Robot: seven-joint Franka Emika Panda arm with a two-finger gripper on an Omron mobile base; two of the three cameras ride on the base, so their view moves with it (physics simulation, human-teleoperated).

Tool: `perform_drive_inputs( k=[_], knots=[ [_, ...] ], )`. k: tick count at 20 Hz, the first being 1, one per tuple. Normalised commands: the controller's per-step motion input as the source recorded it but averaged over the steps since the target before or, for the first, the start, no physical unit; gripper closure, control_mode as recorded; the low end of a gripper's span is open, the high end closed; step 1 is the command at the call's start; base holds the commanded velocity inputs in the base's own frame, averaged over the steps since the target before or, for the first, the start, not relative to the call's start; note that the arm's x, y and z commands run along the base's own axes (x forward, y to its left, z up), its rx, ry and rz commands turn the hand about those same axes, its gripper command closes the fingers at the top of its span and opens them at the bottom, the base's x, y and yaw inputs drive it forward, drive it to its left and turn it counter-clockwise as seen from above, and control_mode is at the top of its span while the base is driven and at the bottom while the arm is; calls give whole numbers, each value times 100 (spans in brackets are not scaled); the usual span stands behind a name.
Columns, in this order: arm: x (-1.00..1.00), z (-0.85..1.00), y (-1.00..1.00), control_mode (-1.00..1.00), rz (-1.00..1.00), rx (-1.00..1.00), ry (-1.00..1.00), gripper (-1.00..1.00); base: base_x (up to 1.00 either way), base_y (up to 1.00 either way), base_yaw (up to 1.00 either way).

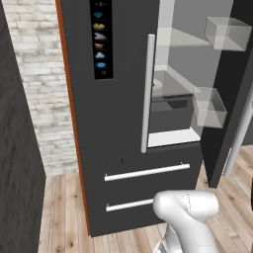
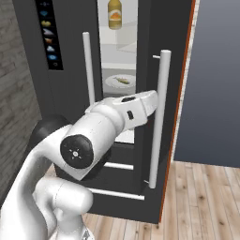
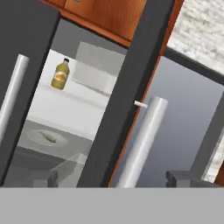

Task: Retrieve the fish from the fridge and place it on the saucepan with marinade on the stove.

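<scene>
Fridge [image 1: 118, 148] right door swung open, left door shut. Fish [image 2: 122, 80] lies flat on a round white plate [image 2: 112, 83] on a middle shelf inside the white interior; also seen in hand view [image 3: 49, 138]. In right base view its long axis runs roughly left-right across the shelf, slightly slanted; which end is the head is too small to tell. Orange bottle [image 2: 115, 14] stands upright on the shelf above. Gripper [image 3: 111, 179] fingers spread wide, holding nothing, in front of the open door's silver handle [image 3: 142, 144], well apart from the fish.
</scene>
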Motion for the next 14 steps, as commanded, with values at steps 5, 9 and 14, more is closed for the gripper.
perform_drive_inputs(
  k=[5,9,14],
  knots=[
    [9,-12,91,-100,0,-32,31,-100,0,0,0],
    [21,-35,62,-100,-1,-27,21,-100,0,0,0],
    [29,-24,42,-100,-8,-30,25,-100,0,0,0]
  ],
)
